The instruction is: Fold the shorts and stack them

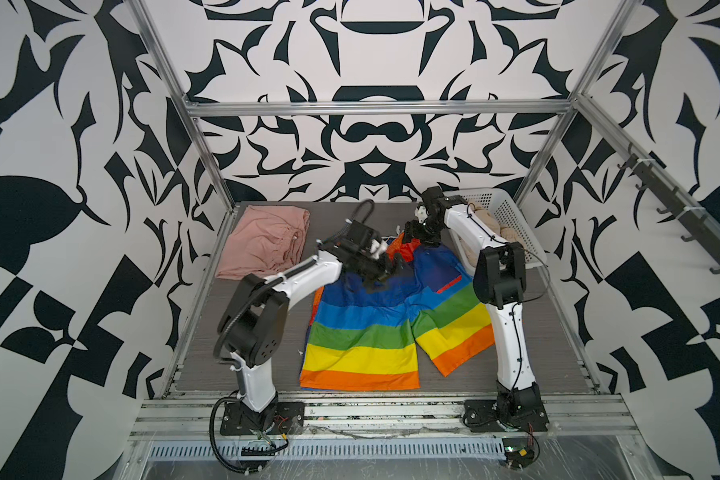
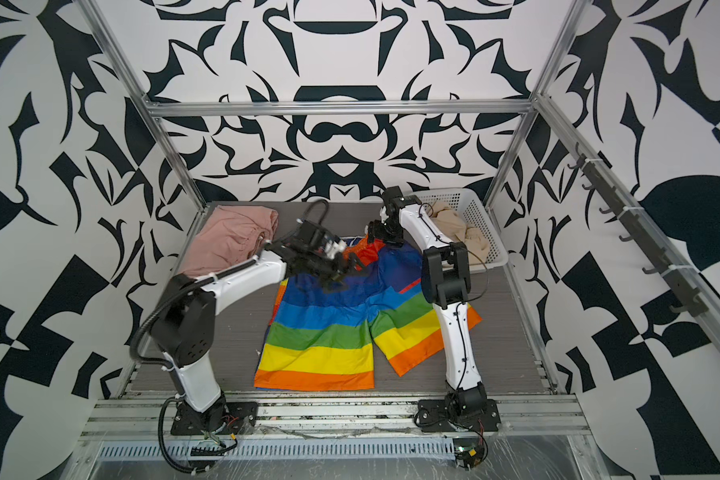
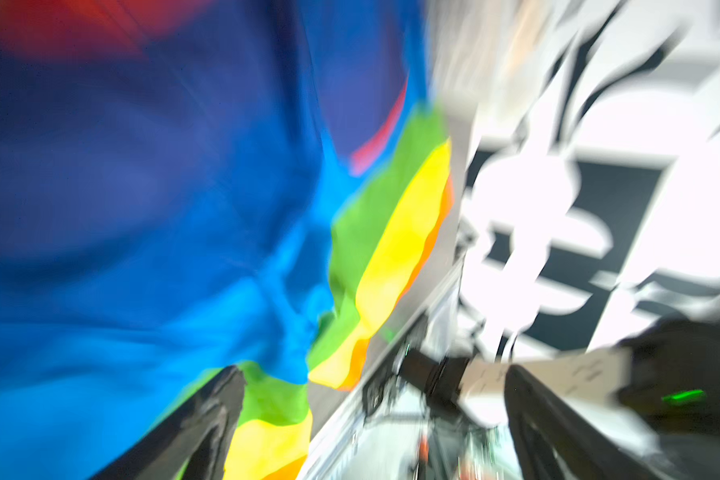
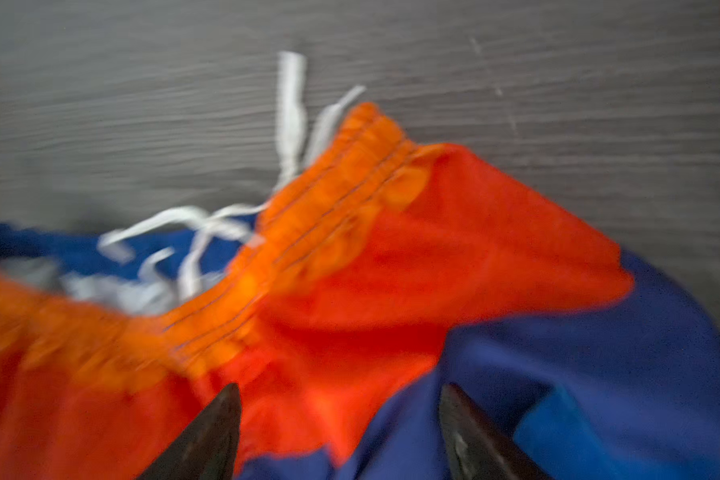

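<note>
Rainbow shorts (image 1: 371, 328) lie spread at centre frame on the counter (image 1: 558, 340), unfolded, waistband rumpled. Pink shorts (image 1: 267, 243), upper left, look roughly folded. Beige shorts (image 1: 481, 232) sit in the basket (image 1: 512, 216), upper right. Left hand (image 1: 387, 268) is wide open and empty. Right hand (image 1: 412, 235) is open over the waistband, gripping nothing. Likely one of three done, no stack yet.
</note>
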Available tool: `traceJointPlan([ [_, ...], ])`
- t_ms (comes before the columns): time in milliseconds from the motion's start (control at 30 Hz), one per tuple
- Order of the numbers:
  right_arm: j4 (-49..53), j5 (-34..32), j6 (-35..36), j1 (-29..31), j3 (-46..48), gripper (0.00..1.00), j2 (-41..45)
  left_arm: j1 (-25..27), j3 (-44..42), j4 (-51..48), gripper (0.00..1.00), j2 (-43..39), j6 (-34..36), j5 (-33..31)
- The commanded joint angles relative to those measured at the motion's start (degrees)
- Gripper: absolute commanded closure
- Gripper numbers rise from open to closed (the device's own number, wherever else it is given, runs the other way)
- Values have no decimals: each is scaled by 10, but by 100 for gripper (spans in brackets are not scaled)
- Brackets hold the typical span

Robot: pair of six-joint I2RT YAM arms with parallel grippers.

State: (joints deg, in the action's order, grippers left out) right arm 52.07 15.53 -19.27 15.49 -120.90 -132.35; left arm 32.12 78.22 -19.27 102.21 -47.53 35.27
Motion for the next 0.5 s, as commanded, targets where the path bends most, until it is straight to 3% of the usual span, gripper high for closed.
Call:
traceJointPlan([
  [0, -30, 36, -11, 4, 99, 22, 148, -54, 32, -86, 0, -6, 60, -34],
  [233, -119, 65, -39, 30, 390, 20, 322, -60, 193, -162, 0, 162, 115, -40],
  [467, -153, 66, -40, 31, 586, 19, 411, -76, 327, -217, 1, 297, 144, -49],
])
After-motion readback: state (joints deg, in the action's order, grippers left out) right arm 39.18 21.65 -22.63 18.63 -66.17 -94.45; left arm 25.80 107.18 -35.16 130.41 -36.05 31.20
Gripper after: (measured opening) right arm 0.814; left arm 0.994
